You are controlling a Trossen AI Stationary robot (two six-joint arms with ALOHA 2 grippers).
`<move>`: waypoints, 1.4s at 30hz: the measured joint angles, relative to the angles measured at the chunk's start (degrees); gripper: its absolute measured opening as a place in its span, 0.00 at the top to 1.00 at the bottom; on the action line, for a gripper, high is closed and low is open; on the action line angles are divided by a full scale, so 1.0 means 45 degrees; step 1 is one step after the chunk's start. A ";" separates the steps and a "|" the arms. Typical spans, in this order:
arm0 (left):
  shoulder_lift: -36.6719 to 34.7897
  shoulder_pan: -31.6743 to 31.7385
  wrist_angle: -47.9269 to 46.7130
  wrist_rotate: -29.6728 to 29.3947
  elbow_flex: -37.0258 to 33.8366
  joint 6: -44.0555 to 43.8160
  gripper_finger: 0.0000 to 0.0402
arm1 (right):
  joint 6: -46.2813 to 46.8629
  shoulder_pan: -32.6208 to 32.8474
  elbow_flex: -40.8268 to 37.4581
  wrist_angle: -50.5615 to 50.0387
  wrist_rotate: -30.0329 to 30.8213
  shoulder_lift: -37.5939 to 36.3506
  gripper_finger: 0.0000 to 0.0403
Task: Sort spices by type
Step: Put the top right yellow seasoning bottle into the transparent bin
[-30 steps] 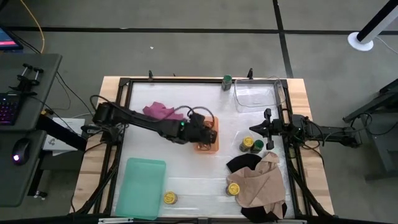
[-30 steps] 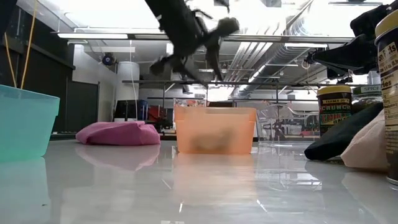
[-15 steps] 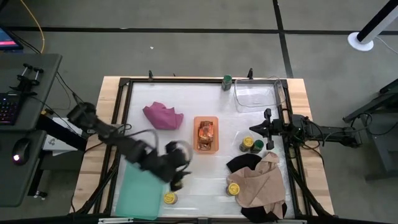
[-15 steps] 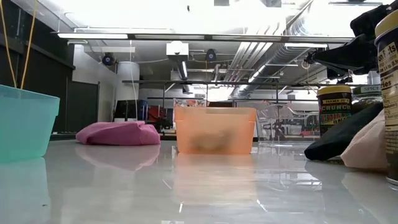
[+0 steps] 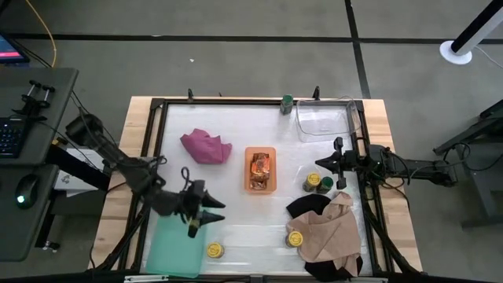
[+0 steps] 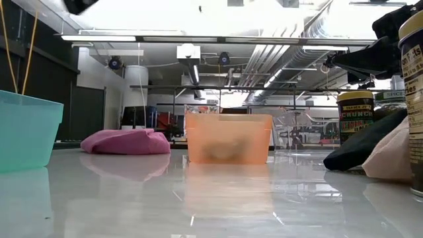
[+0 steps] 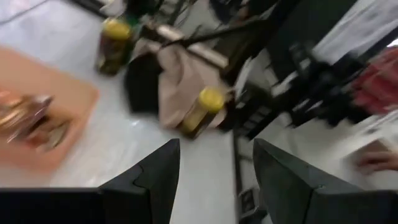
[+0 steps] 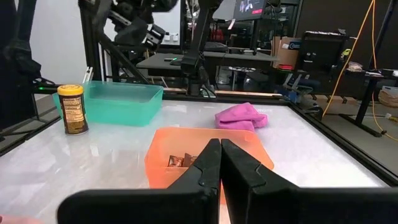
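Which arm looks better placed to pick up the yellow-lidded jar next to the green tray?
Probably the left. Its open gripper hovers by the teal plastic tray, just behind the yellow-lidded jar. The right gripper rests shut at the table's far right edge.

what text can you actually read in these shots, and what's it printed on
"ts" and "es": ends of cut-off words on the jar at the low view's right edge.
Dark label of the jar behind the black cloth, low view: large print, too blurred to read for certain.
Yellow-lidded jar, right wrist view: label lines too small to read.
Packets in the orange bin: no legible print.
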 joint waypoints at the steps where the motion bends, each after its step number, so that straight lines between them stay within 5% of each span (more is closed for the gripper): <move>1: -0.0065 0.0312 0.0323 0.0369 -0.0041 0.0225 0.53 | 0.0001 0.0003 0.0002 0.0000 0.0000 0.0000 1.00; 15: -0.0751 0.4238 0.3095 0.1056 0.0159 0.1887 0.53 | -0.0001 -0.0001 0.0000 0.0000 0.0000 0.0005 1.00; 23: -0.0784 0.5528 0.5298 -0.0197 0.0163 0.1380 0.53 | -0.0001 0.0002 0.0004 0.0000 0.0000 0.0002 1.00; 32: -0.0784 0.6424 0.5333 -0.0953 0.0163 0.1378 0.53 | 0.0001 0.0001 0.0004 0.0000 0.0000 0.0001 1.00; 42: -0.0920 0.7200 0.5098 0.1622 0.0163 0.2813 0.53 | 0.0002 0.0004 0.0005 0.0000 0.0000 0.0005 1.00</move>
